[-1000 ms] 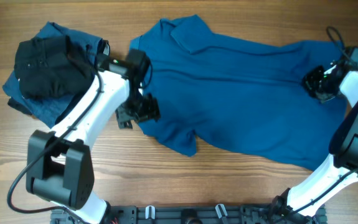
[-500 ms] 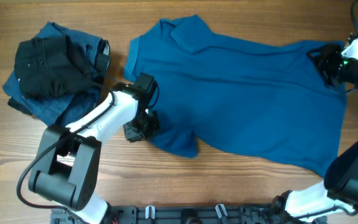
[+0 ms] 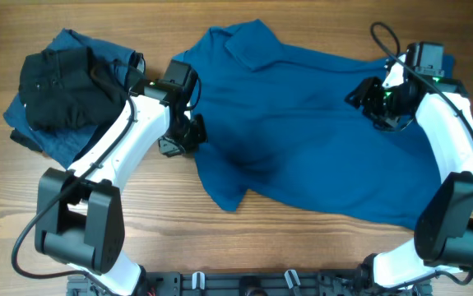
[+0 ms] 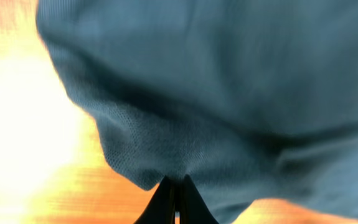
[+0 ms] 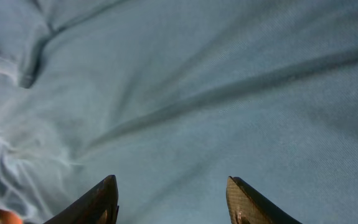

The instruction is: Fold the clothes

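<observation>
- On the table [image 3: 22, 238], centre to right: blue shirt [image 3: 318, 140], collar far-left.
- Left gripper [image 3: 185, 136]: jaws pressed together, pinching the shirt's left edge.
- Right gripper [image 3: 376, 103]: jaws spread, over the shirt's far-right part.
- Far left: black garment [image 3: 59, 82] on dark blue ones [image 3: 55, 141].

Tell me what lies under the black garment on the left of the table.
The crumpled black fabric garment sits on darker blue clothes, showing around its edges. How many pieces lie beneath is hidden.
</observation>
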### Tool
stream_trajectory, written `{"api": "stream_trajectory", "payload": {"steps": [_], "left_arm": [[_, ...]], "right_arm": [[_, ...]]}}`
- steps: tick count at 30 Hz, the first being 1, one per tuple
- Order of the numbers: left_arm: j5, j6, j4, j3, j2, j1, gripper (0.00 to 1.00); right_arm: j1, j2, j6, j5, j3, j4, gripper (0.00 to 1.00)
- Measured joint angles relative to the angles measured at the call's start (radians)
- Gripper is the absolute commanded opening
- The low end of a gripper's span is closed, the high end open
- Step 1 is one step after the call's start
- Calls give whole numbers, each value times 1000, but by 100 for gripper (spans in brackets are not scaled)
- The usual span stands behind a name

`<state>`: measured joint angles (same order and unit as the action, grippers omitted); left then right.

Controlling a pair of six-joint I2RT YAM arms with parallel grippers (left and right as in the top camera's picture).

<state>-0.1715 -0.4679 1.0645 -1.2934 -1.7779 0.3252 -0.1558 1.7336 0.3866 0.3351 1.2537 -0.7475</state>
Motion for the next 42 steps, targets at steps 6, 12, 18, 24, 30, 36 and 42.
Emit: {"api": "stream_trajectory", "payload": {"steps": [6,12,18,24,30,36,42], "left_arm": [[-97,37,209,0,-5,1,4],[-80,51,-50,4,-6,3,10],[-29,21,-277,4,-85,-36,75],[-112,24,-92,4,-109,-56,68],[-106,72,22,29,-71,80,59],[-88,35,-55,161,-70,192,53],[-85,-6,-155,243,-65,240,4]], "right_arm": [[0,2,1,-31,-9,3,57],[0,33,2,-38,-9,16,57],[0,44,2,-45,-10,19,57],[0,47,2,-45,-10,18,57],[0,47,2,-45,-10,24,57],[0,47,2,-45,-10,25,57],[0,47,2,-45,-10,25,57]]}}
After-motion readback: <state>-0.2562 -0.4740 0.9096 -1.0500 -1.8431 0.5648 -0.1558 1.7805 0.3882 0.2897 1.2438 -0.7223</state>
